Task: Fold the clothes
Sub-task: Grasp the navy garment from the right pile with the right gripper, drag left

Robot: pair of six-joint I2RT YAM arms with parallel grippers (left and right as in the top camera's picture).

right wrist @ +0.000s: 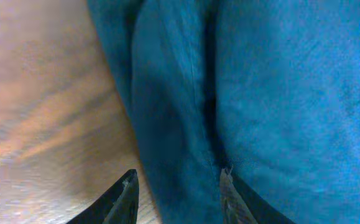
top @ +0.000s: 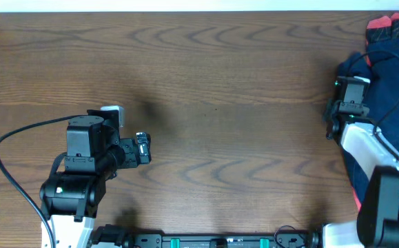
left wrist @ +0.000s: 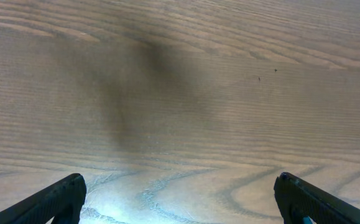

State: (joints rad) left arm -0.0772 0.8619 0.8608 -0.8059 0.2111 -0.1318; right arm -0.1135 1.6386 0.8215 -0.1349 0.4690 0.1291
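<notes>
Seeing left gripper (left wrist: 180, 183) wide open above table (left wrist: 229, 93), right gripper (right wrist: 178, 182) straddling a fold of clothes (right wrist: 279, 93), jaws partly closed; cannot tell whether clamped.

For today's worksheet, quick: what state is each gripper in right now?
Left gripper: open, empty.
Right gripper: jaws astride a fold of the clothes; grip cannot be told.
</notes>
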